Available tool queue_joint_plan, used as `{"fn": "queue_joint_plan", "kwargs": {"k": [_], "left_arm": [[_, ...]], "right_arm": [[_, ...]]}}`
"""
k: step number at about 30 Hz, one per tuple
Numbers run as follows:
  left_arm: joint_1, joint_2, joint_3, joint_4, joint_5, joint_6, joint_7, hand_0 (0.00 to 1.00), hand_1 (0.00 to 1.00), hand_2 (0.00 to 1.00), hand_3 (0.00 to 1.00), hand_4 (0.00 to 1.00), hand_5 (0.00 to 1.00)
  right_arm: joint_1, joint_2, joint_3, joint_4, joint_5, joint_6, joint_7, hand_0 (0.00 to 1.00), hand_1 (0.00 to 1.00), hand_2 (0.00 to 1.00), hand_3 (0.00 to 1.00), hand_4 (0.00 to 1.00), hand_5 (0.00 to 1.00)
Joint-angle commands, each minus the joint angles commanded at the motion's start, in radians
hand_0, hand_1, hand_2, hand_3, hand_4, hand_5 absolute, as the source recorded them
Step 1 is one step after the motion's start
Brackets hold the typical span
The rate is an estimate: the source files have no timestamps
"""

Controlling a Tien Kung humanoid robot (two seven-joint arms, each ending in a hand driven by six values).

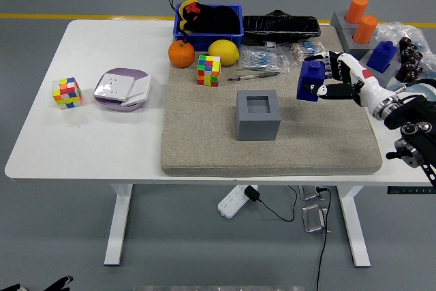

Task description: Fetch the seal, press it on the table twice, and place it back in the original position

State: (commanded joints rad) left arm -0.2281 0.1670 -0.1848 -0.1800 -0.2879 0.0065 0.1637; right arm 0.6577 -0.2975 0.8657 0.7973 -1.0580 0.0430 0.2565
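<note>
White table [88, 141] carries a beige felt mat [204, 141]; above it, the right hand [338, 81] grips a blue block-shaped seal [311, 80], apart from its empty grey square holder [258, 116].

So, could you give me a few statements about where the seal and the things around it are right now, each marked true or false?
1. The right hand holds the blue seal clear of the grey holder. True.
2. The holder's recess is filled. False: it is empty, since the seal is out.
3. A pen lies on the mat behind the holder. True.
4. The orange sits inside the blue bin. False: it rests in front of the bin, beside the lemon.
5. Both cubes are on the mat. False: one cube is, the other cube is on the bare table.
</note>
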Motion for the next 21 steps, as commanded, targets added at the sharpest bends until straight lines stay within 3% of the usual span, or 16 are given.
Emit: {"fn": "queue_joint_plan", "kwargs": {"k": [4,15,21], "left_arm": [[0.001,-0.001,-0.016,0.0,0.018,0.001,0.005,0.812,0.79,0.767,0.803,0.697,0.423],[0.0,-0.003,0.057,0.0,-0.05,-0.006,-0.01,0.812,0.789,0.766,0.803,0.697,0.423],[0.004,-0.002,0.032,0.0,-0.023,-0.004,-0.002,0.811,0.789,0.766,0.803,0.697,0.423]], "right_arm": [[-0.023,0.002,-0.001,-0.02,-0.001,-0.002,-0.001,0.453,0.319,0.34,0.332,0.624,0.002],[-0.065,0.035,-0.002,-0.069,0.013,-0.012,0.016,0.451,0.318,0.339,0.331,0.622,0.002],[-0.079,0.048,-0.004,-0.086,0.016,-0.014,0.02,0.45,0.315,0.338,0.325,0.616,0.002]]}}
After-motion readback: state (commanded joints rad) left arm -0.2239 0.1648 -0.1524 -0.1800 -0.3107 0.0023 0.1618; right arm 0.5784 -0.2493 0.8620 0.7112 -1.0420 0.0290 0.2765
